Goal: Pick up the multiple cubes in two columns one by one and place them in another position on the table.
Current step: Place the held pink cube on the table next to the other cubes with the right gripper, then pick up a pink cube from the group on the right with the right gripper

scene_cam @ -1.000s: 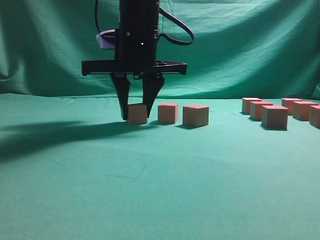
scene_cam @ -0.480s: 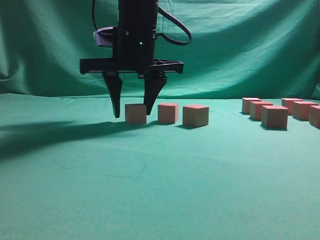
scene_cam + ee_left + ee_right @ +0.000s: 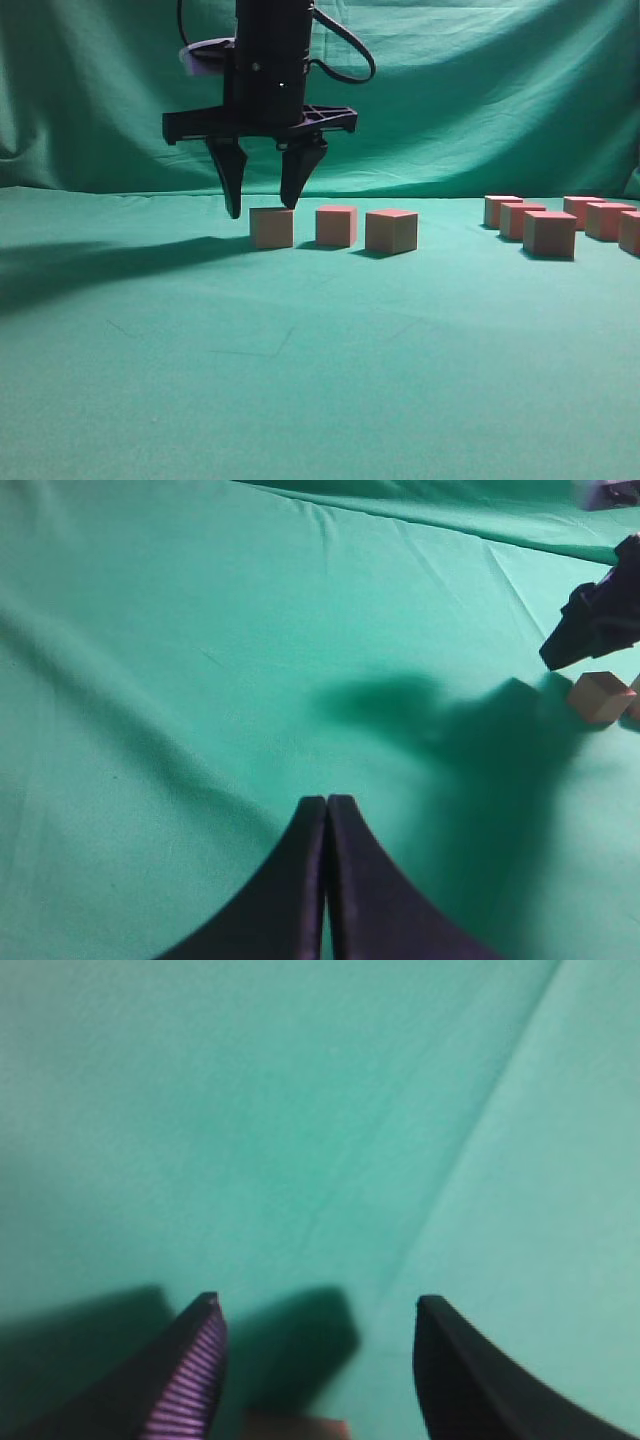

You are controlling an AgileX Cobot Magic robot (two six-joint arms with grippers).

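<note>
Three red-topped wooden cubes stand in a row on the green cloth: left cube [image 3: 272, 228], middle cube [image 3: 336, 225], right cube [image 3: 391, 231]. My right gripper [image 3: 261, 208] hangs open just above the left cube, its fingertips level with the cube's top, one on each side. In the right wrist view the right gripper [image 3: 318, 1302] is open and the cube's top [image 3: 295, 1428] shows at the bottom edge between the jaws. My left gripper [image 3: 327, 802] is shut and empty over bare cloth. From there the left cube [image 3: 600, 696] and the right gripper [image 3: 600, 620] show at far right.
Several more red-topped cubes stand in two columns at the right, the nearest one [image 3: 549, 234] in front, others [image 3: 609, 220] behind it. A green curtain [image 3: 480, 90] closes the back.
My right gripper has opened, let go of the left cube on the cloth and risen until its fingertips are at the cube's top.
</note>
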